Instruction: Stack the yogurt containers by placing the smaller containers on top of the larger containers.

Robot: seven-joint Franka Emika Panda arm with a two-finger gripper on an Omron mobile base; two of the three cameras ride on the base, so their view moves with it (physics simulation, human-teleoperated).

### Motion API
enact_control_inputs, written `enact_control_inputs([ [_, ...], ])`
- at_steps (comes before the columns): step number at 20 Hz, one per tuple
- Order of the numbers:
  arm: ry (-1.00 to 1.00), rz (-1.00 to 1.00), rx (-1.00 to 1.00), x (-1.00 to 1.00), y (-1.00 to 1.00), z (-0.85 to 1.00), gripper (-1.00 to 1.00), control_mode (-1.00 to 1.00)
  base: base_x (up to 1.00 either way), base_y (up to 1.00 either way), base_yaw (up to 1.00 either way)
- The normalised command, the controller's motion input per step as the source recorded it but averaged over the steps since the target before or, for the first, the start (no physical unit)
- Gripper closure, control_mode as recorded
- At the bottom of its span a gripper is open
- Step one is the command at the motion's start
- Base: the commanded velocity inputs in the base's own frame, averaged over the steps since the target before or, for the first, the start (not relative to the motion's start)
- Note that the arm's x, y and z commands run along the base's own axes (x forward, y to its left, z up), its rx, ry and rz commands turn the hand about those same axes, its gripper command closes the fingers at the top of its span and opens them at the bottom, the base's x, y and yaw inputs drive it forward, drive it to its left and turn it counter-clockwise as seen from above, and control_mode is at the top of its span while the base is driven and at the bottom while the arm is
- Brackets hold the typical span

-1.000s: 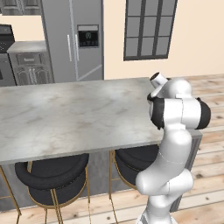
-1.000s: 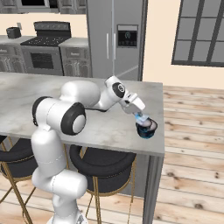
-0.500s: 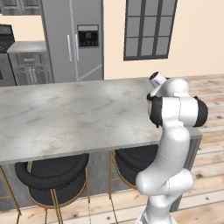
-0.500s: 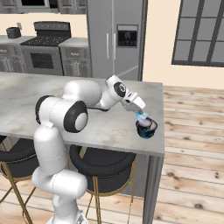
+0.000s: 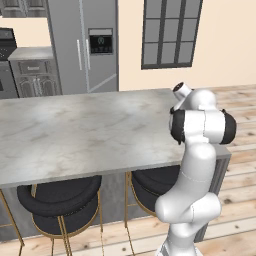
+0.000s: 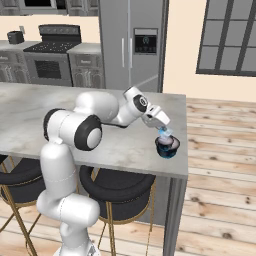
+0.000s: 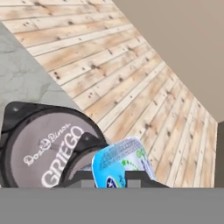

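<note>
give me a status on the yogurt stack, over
Hand shut on light-blue cup, held over dark cup. Dark cup sits near the counter corner, pale lid up. Nothing in the way.

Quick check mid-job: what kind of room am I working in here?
A home kitchen, rendered: a steel fridge, a stove and a marble island counter with bar stools tucked under.

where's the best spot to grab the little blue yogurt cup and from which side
Best across its narrow side walls, coming from above. The light-blue cup stands over the wider dark cup near the counter corner, so only its upper sides are free. The gripper looks shut on it that way.
</note>
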Motion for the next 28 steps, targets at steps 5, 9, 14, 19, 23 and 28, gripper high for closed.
enact_control_inputs([
  [5,0.0,0.01,0.0,-0.01,-0.12,-0.06,1.0,-1.0,0.0,0.0,0.0],
  [9,0.0,0.0,0.0,0.0,0.0,-0.15,1.0,-1.0,0.0,0.0,0.0],
  [14,0.0,0.0,0.0,0.0,0.0,-0.22,1.0,-1.0,0.0,0.0,0.0],
  [19,0.0,0.0,0.0,0.0,0.0,-0.17,-1.0,-1.0,0.0,0.0,0.0],
  [23,0.0,0.0,0.0,-0.01,0.0,-0.03,-1.0,-1.0,0.0,0.0,0.0],
  [28,0.0,0.0,0.0,-0.08,0.0,0.0,-1.0,-1.0,0.0,0.0,0.0],
])
